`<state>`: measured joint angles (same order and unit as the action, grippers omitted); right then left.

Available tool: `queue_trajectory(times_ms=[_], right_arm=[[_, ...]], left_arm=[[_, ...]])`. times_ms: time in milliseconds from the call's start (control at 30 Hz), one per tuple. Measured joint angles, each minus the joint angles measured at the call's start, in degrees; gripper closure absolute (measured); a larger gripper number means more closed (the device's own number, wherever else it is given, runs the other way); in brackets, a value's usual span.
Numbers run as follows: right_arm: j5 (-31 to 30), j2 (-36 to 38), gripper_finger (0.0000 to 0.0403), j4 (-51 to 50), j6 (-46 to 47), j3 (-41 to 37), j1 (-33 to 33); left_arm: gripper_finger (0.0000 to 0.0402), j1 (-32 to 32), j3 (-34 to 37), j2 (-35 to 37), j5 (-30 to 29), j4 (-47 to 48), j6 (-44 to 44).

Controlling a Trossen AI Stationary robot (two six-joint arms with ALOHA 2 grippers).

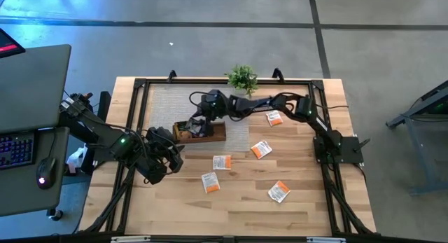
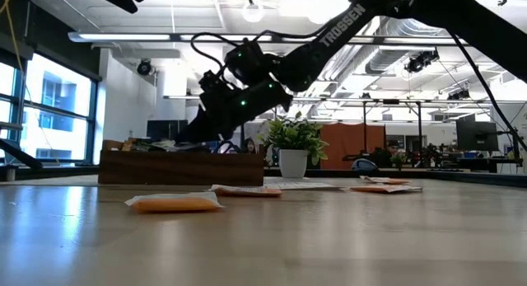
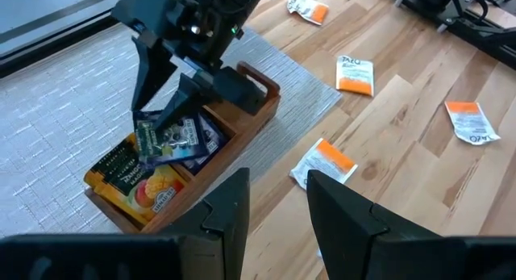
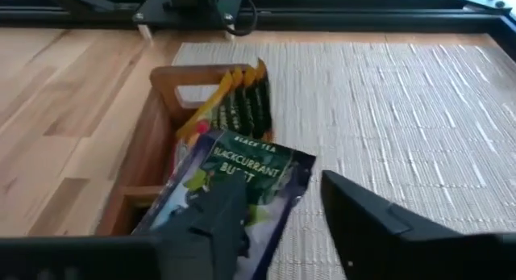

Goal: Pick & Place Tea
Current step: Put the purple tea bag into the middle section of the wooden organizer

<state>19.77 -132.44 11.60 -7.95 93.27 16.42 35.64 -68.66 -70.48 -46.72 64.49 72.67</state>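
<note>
A: Where is the right pincer [image 1: 198,124]?

B: It reaches across from the table's right edge and hangs over the wooden tray [image 1: 210,133], which sits on a grey mat [image 1: 168,103] nearer the far edge, left of centre. Its fingers are closing on a dark sachet [image 4: 234,187] printed "Blackcurrant", standing tilted in the tray.

A: What is in the tray?

B: Several sachets stand packed in one compartment [image 3: 133,179], dark with yellow and orange print.

A: And the left pincer [image 1: 168,159]?

B: It waits near the left edge, just on the near side of the tray. Its two fingers [image 3: 230,211] stand apart, holding nothing.

A: Where is the rest of the tea?

B: Five orange-and-white sachets lie flat on the bare wood, well apart from each other. One [image 1: 274,117] is near the far right, beside the right arm. One [image 1: 260,149] lies near the centre, another [image 1: 222,162] just left of it, one [image 1: 210,181] closer to the near edge, and one [image 1: 278,192] toward the near right.

A: Anything else?

B: A small potted plant [image 1: 242,78] stands at the middle of the far edge.
</note>
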Motion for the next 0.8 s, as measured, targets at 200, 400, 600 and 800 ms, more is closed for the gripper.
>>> queue_trajectory(times_ms=[200,400,600,800], right_arm=[[0.09,0.00,0.0338,1.15,0.19,0.00,-0.05],[-0.67,0.00,0.0396,4.70,2.55,0.00,-0.36],[-5.71,1.36,0.0400,3.33,6.10,0.00,-2.27],[-20.42,4.08,0.0400,-0.09,10.10,0.00,-6.16]], left_arm=[[0.0277,0.01,0.01,0.00,-0.01,-0.04,-0.40],[0.0277,0.02,0.00,0.00,-0.02,-0.03,-0.42],[0.0277,0.00,0.00,0.00,0.00,-0.02,-0.43],[0.0277,0.00,0.00,0.00,0.66,0.06,-0.43]])
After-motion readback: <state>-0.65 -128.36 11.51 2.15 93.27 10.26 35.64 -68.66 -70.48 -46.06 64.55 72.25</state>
